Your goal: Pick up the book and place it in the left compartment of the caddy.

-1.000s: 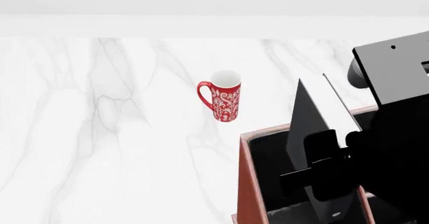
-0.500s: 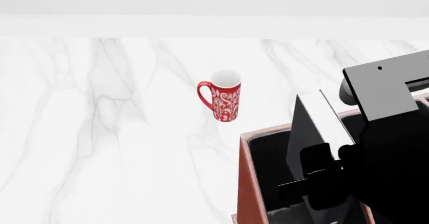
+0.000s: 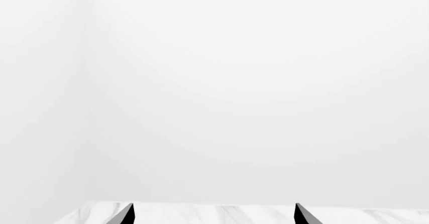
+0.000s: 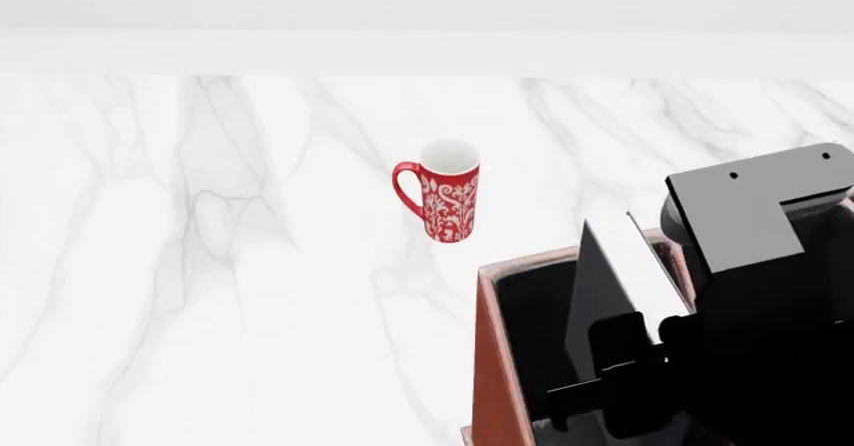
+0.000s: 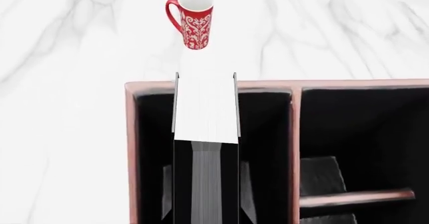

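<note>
While your right gripper [image 4: 627,381] is clamped on the book [image 4: 597,296], it stands on end, long axis up, page edges skyward, lower half inside the left compartment [image 5: 264,148] of the caddy [image 4: 491,366]. Left jaws spread wide, holding nothing. One book, one caddy, one mug [image 4: 446,202].

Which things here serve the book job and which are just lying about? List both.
In the job:
- book, held upright by the right claw
- caddy
- left compartment, which the book stands in

Lying about:
- red patterned mug, apart from the caddy on the marble table
</note>
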`<state>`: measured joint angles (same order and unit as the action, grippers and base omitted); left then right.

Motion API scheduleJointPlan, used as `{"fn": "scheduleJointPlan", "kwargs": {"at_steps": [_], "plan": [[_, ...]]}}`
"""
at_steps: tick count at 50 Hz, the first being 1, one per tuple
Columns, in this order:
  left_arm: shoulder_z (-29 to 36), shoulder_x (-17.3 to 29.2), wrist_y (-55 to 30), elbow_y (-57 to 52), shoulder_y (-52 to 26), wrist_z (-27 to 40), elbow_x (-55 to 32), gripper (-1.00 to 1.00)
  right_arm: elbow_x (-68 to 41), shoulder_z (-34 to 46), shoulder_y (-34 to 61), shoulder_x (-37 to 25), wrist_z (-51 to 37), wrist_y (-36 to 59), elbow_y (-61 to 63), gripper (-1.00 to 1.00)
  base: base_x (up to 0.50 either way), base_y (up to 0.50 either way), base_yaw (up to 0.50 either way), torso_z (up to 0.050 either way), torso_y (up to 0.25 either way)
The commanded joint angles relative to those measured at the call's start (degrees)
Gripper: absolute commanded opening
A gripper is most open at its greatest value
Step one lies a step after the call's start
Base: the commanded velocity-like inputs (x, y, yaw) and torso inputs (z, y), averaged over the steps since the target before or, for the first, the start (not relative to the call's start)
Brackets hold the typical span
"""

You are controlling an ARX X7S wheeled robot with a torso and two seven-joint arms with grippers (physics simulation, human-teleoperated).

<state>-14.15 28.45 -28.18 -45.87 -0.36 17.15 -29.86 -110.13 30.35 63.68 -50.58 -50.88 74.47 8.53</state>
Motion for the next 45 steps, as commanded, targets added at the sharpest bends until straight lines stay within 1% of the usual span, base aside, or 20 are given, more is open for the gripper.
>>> {"fn": "scheduleJointPlan", "kwargs": {"at_steps": [1, 11, 12, 15, 33, 45], "plan": [[-0.1, 0.2, 0.2, -0.1, 0.2, 0.1, -0.2, 1.0, 5.1, -0.8, -1.5, 0.5, 3.0, -0.7, -0.1, -1.0, 0.0, 0.0, 0.0, 0.0, 0.0], [-0.2, 0.3, 0.4, 0.1, 0.3, 0.2, -0.3, 1.0, 7.9, -0.1, -3.1, 1.4, 4.8, -1.8, -1.2, -1.0, 0.0, 0.0, 0.0, 0.001, 0.001], [-0.2, 0.3, 0.4, 0.1, 0.3, 0.2, -0.3, 1.0, 9.7, 0.0, -3.1, 1.4, 6.3, -1.8, -0.4, -1.0, 0.0, 0.0, 0.0, 0.0, 0.0], [-0.1, 0.3, 0.5, 0.1, 0.3, 0.2, -0.2, 1.0, 9.6, -0.1, -3.3, 1.6, 5.8, -2.4, -1.4, -1.0, 0.0, 0.0, 0.0, 0.0, 0.0], [0.0, 0.5, 0.7, 0.2, 0.3, 0.4, -0.4, 1.0, 15.3, 0.7, -6.3, 1.5, 9.9, -5.0, -1.4, -1.0, 0.0, 0.0, 0.0, 0.0, 0.001], [0.2, 0.6, 0.8, 0.0, 0.5, 0.6, -0.4, 1.0, 17.1, 1.5, -7.9, 1.5, 10.3, -5.9, -0.4, -1.0, 0.0, 0.0, 0.0, 0.001, 0.002]]}}
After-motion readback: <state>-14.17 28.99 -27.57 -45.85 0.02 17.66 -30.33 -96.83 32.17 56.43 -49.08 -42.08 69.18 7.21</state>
